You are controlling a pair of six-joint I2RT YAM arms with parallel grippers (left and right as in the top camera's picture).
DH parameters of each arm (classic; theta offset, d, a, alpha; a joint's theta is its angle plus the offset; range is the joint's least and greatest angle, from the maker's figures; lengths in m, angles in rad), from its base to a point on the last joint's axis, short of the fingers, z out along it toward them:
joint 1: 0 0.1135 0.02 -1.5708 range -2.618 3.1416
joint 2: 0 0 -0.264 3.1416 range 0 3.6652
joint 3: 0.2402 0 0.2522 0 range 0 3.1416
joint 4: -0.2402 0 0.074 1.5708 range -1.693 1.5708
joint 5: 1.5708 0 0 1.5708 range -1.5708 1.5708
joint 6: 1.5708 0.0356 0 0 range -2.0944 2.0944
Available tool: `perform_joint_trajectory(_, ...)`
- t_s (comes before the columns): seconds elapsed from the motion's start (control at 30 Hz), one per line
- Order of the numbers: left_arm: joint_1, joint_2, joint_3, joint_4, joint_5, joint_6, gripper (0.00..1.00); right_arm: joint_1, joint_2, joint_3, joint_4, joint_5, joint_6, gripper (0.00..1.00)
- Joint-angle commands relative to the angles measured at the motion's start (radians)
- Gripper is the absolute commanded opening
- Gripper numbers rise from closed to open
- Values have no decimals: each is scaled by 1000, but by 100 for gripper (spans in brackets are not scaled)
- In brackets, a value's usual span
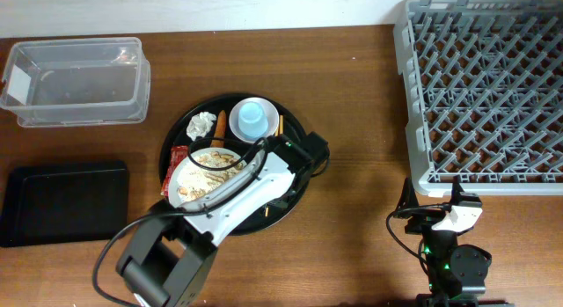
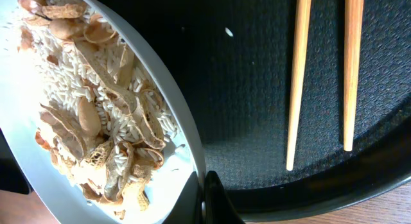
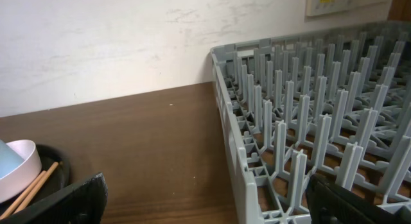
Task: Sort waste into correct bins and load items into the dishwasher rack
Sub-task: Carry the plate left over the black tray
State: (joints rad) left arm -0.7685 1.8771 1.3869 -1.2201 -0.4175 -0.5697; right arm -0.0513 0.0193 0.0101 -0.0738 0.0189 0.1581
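The white plate (image 1: 182, 178) is held above the round black tray (image 1: 295, 194) and carries beige rice-like scraps and shells (image 1: 215, 159). My left gripper (image 1: 257, 160) is shut on the plate's rim; in the left wrist view the jaws (image 2: 204, 199) pinch the rim of the plate (image 2: 26, 121) beside the scraps (image 2: 96, 108). The wooden chopsticks (image 2: 321, 76) lie on the tray. A light-blue cup (image 1: 252, 116) sits in the bowl (image 1: 266, 105). A white tissue (image 1: 201, 124), a carrot piece (image 1: 222, 124) and a red wrapper (image 1: 178, 157) lie nearby. My right gripper (image 1: 437, 212) is open and empty, beside the grey dishwasher rack (image 1: 484, 87).
The clear plastic box (image 1: 75, 78) stands at the back left. The flat black tray (image 1: 62, 204) lies at the front left. In the right wrist view the rack's edge (image 3: 231, 115) is between my open jaws (image 3: 205, 198), and the bowl (image 3: 22, 161) is at far left.
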Motion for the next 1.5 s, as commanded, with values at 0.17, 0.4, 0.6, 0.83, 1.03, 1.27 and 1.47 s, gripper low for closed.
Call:
perform_joint_trajectory(0.17,78,-153,24,-21,-101,-13,1,5,-6,-3,-9,16,8,98)
perform_joint_trajectory(0.4,233,-213,24,-17,-104,31,1,5,-6,-3,-9,16,8,98)
perform_joint_trajectory(0.6,400,-215,24,23,-103,51,1,5,-6,-3,-9,16,8,98)
perform_joint_trajectory(0.83,606,-215,24,132,-29,142,1,5,-6,-3,-9,16,8,98)
perform_joint_trajectory(1.03,758,-215,24,228,54,177,1,5,-6,-3,-9,16,8,98)
perform_joint_trajectory(1.27,931,-215,24,330,145,183,1,5,-6,-3,-9,16,8,98)
perform_joint_trajectory(1.47,1065,-215,24,384,315,183,1,5,-6,-3,-9,16,8,98)
